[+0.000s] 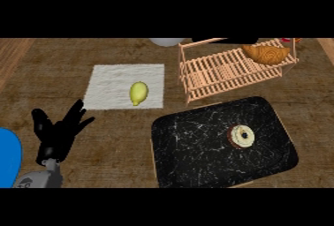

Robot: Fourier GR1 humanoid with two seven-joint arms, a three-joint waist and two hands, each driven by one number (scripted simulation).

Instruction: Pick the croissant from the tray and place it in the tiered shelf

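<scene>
The brown croissant (pixel 267 54) lies on the right end of the wooden tiered shelf (pixel 222 73) at the back right. In front of the shelf sits the black marbled tray (pixel 195 150), holding only a small round pastry with pale icing (pixel 241 136). My left hand (pixel 60 132) rests open at the lower left, fingers pointing up, far from tray and shelf. My right hand does not show.
A white cloth (pixel 111 84) lies at the back left with a yellow-green lemon-like fruit (pixel 138 93) on it. A grey round object (pixel 167 42) peeks in at the top edge. A blue shape (pixel 8 156) sits at the left edge.
</scene>
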